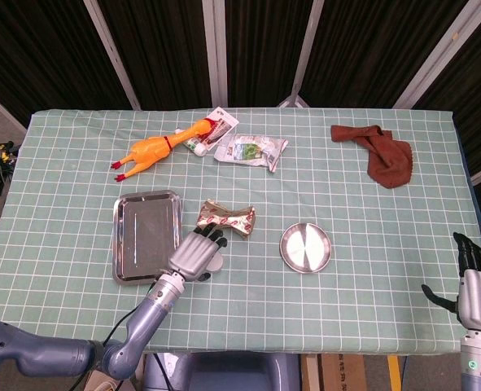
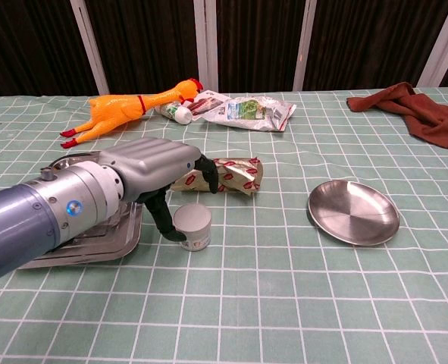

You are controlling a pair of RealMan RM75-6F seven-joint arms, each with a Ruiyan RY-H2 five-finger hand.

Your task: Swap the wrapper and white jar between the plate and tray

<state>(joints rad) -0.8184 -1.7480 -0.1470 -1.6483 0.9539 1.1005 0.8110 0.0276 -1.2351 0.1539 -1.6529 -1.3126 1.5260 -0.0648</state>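
Setting the jar [image 2: 192,225] upright on the cloth between tray [image 2: 95,243] and plate [image 2: 352,212], the left hand [image 2: 159,171] hovers over it, fingers curled loosely around; whether they grip is unclear. Better to lift straight up so nothing tips it. Just beyond lies the wrapper [image 2: 227,173], off both dishes. The right hand [image 1: 474,285] waits at the table edge, fingers spread.

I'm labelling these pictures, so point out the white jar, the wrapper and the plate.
white jar [image 2: 192,226], chest view, its side wall.
wrapper [image 1: 226,217], head view, its middle.
plate [image 2: 353,211], chest view, its bare centre.
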